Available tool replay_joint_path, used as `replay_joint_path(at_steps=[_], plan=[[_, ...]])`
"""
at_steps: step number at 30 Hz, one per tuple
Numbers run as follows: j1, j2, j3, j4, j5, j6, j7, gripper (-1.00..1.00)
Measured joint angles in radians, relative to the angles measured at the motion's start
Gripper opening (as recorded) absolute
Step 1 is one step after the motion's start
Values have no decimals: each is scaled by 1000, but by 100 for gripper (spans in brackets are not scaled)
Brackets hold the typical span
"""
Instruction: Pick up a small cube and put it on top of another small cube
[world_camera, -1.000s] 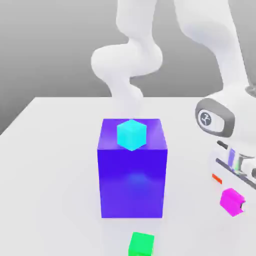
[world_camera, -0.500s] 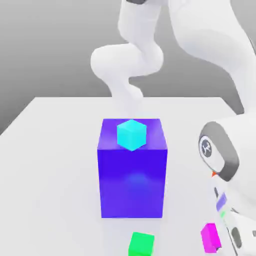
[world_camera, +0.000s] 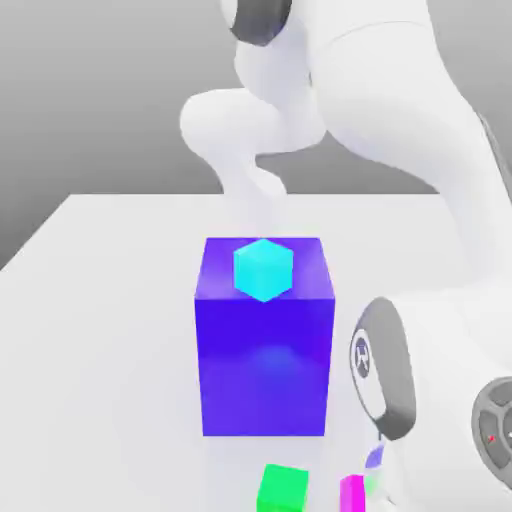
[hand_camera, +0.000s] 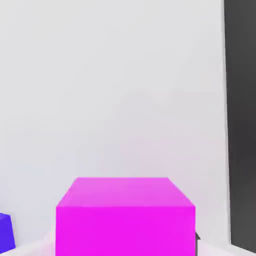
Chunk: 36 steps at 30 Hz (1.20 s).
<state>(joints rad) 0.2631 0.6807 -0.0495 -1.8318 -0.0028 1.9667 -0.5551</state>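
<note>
The small cube (world_camera: 351, 495) is magenta and sits at the lower edge of the exterior view, partly cut off, just to the right of another small cube (world_camera: 282, 489), which is bright green and rests on the table. My gripper (world_camera: 366, 488) is shut on the magenta cube, with the white hand and wrist looming over it. Seen from the hand view, the magenta cube (hand_camera: 125, 216) sits close up between the jaws above the white table.
A big blue-purple block (world_camera: 265, 340) stands mid-table with a cyan cube (world_camera: 263, 268) on top; its corner (hand_camera: 4, 231) shows in the hand view. The white table (world_camera: 100, 300) ends at a dark edge (hand_camera: 241, 125). The arm's bulky links (world_camera: 440, 330) fill the exterior view's right.
The hand has carried the magenta cube lower in the picture and toward the exterior view's left, from well right of the green cube to just beside it. The green and cyan cubes have not moved.
</note>
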Motion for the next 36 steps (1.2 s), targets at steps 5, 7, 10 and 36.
replay_joint_path(at_steps=[5, 7, 10, 36], plan=[[-34, -32, 15, -32, -1, 11, -113, -100], [-44, -53, 26, -44, -3, 23, -163, -100], [-51, -92, 47, -62, -9, 47, -242, -100], [-246, -364, 91, -571, -30, 750, -994, 100]])
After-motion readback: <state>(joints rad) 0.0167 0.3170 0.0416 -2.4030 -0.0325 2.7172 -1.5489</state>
